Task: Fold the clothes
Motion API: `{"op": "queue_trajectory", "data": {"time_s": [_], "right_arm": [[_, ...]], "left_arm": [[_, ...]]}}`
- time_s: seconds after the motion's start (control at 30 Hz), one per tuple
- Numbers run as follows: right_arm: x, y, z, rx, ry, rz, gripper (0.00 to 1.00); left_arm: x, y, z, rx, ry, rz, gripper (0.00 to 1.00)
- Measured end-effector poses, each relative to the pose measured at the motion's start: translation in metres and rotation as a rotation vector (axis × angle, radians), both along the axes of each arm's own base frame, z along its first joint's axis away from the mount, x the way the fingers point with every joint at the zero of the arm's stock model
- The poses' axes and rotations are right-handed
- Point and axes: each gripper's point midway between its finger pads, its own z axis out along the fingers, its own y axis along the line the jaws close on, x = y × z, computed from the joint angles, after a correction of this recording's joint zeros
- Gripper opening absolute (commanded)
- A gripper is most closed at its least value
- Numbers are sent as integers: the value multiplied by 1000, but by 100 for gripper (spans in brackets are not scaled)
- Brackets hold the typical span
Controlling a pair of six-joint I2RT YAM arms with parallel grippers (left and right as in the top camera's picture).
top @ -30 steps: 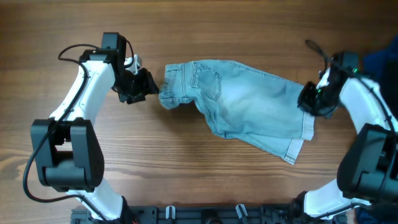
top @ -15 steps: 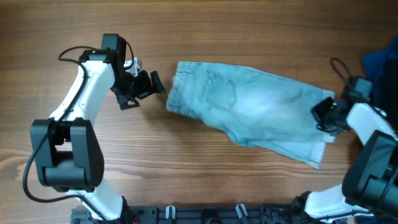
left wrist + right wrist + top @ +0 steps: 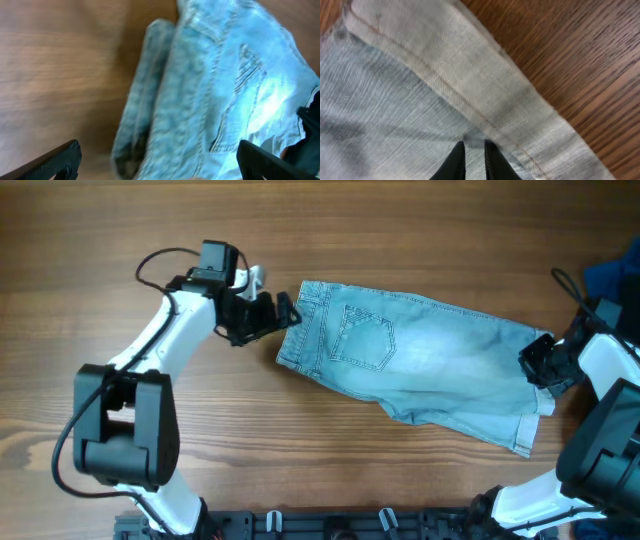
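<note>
L gripper (image 3: pixel 284 318) (image 3: pixel 160 165): jaws spread wide, nothing held; in the L wrist view its two black fingertips (image 3: pixel 55 160) sit at the lower left and lower right corners of the frame, and the folded waistband edge of the light blue faded denim shorts (image 3: pixel 420 365) (image 3: pixel 215 90) lies between and ahead of them. Whether the tips touch the cloth, cannot tell. R gripper (image 3: pixel 535 368) (image 3: pixel 474 157): jaws nearly closed, starting to open over the denim just inside the stitched leg hem (image 3: pixel 470 95); the two dark fingers (image 3: pixel 454 160) rise from the bottom centre of the R wrist view w/ only a thin gap between. Overhead, the shorts lie mostly flat across centre and right of the frame, waistband at the left by the L gripper, stitched back pocket (image 3: pixel 365 340) facing up, legs running toward lower right, where the hem ends near the R gripper. Underneath is the brown wood-grain table (image 3: pixel 300 470) (image 3: pixel 580 45). A dark navy fabric heap (image 3: pixel 612 278) shows at the upper right edge, apart from the shorts.
</note>
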Motion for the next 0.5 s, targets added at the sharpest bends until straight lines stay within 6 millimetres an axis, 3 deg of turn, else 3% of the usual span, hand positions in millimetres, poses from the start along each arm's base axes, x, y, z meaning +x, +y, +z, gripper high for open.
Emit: {"op": "queue_trajectory", "data": {"time_s": [0.07,0.23,0.27,0.33,0.5], "right_arm": [[-1,3,0,17,3,5,16],[-4,10,-1,47,12,16,17],[-5,11,-1,52,15,19,17],[-5,13,-1,67,12,27,18],[-3,19,0,94,-3,43,18]], "left_arm": [[4,-10,-5,-2,-23,-22,96],[-3,-34,-44,9,34,-81,75],[-1,-38,-44,7,26,-84,64],[-1,-41,-47,11,21,-94,4],[-5,-37,-57,21,62,-85,4]]}}
